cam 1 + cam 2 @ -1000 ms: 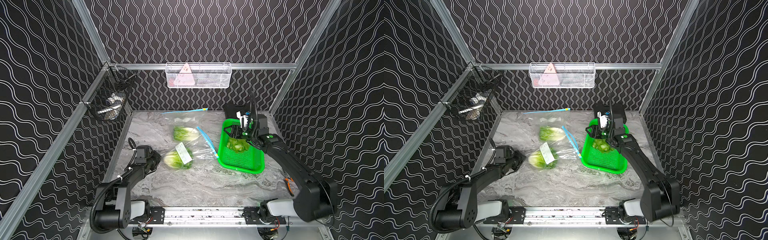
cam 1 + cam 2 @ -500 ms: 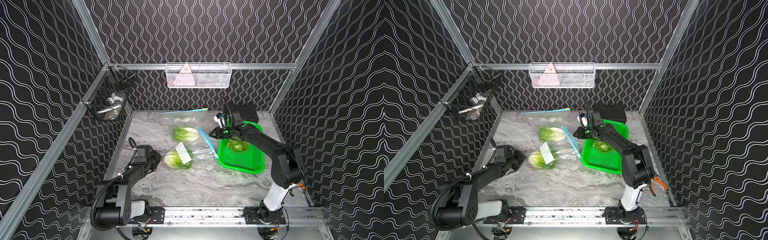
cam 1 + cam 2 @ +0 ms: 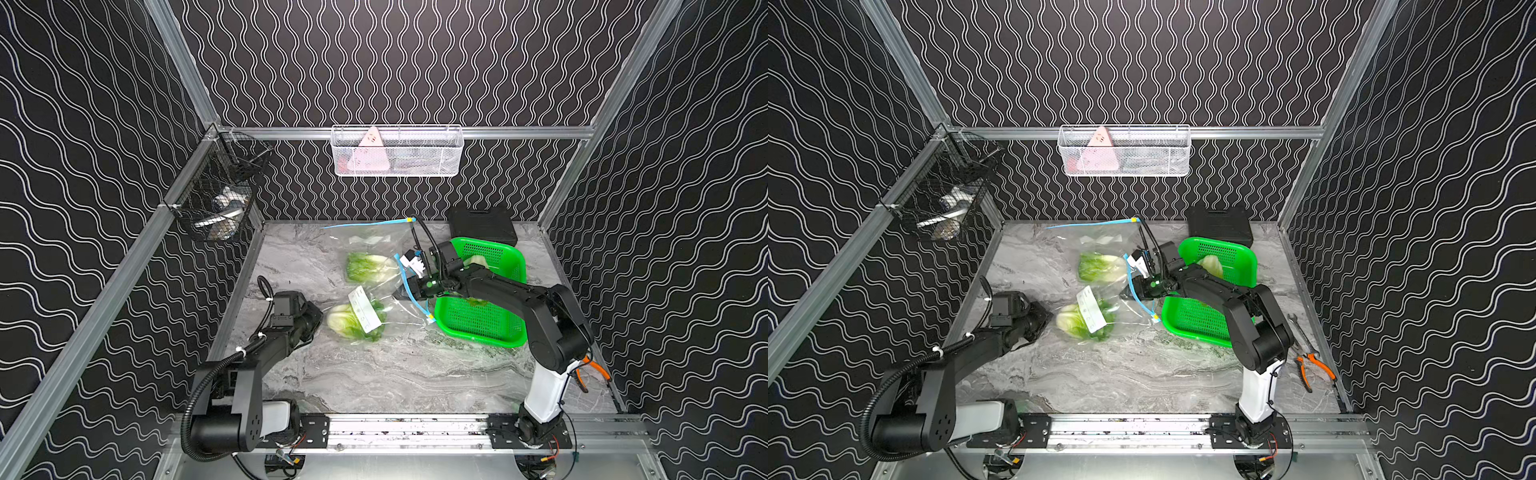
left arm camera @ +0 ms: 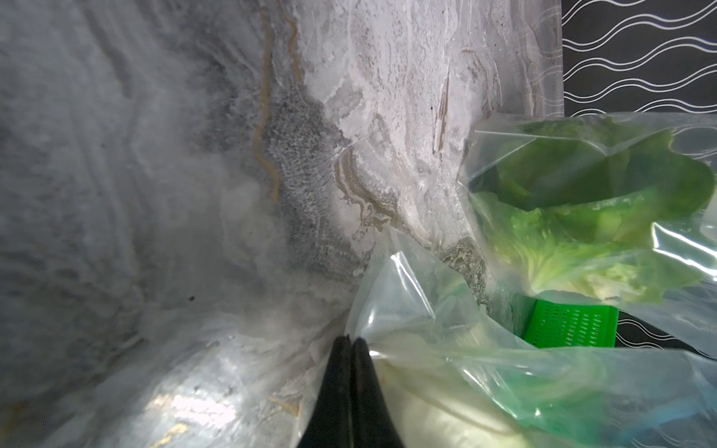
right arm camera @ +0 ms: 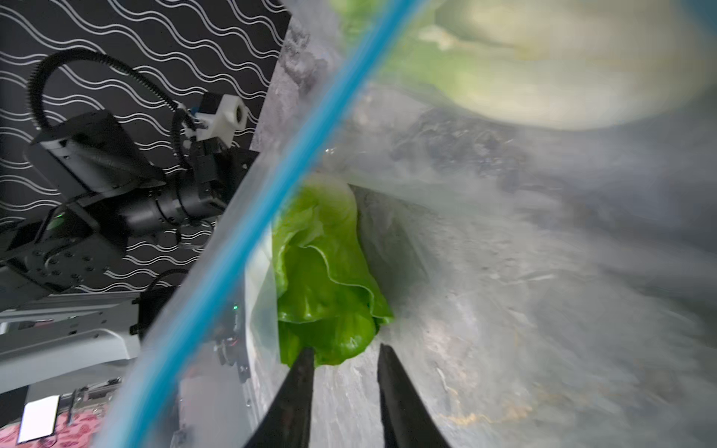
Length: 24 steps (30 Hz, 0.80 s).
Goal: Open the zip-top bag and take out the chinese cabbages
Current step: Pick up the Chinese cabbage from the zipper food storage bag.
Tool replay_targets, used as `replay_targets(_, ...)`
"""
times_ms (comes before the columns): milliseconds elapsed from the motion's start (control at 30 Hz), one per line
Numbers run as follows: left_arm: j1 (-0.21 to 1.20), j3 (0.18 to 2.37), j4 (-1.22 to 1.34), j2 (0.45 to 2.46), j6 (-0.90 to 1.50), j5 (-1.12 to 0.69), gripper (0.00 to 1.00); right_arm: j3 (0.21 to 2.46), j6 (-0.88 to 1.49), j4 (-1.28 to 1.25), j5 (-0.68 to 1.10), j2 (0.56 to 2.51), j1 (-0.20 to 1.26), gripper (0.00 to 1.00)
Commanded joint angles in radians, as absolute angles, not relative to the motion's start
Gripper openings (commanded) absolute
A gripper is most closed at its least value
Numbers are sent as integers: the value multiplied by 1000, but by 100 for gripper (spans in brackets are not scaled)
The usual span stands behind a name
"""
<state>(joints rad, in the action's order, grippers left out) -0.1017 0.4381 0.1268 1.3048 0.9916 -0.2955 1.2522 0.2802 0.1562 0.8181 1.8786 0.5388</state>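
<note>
Right wrist view: right pincer [image 5: 345, 349], apart inside the zip-top bag [image 5: 248, 232] the left pincer [image 4: 351, 342] clamps, may rip a chinese cabbage [image 5: 326, 279] leaf.

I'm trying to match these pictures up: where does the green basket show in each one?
Both top views: green basket right of centre on the table, beside the clear bag.
Left wrist view: a small green piece peeking out between folds of the bag.
Right wrist view: not in it.
Shared landmark: the clear bag, seen in all four.
</note>
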Motion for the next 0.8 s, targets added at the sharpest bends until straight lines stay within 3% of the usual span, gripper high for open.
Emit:
replay_targets(0, -103, 433, 158, 1309, 983, -308, 0, 1227, 345, 14, 894, 1886, 552, 42)
replay_targets(267, -103, 423, 171, 1317, 992, -319, 0, 1268, 280, 56, 843, 1941, 631, 56)
replay_targets(767, -103, 415, 205, 1342, 1017, -336, 0, 1305, 190, 74, 707, 2048, 719, 60)
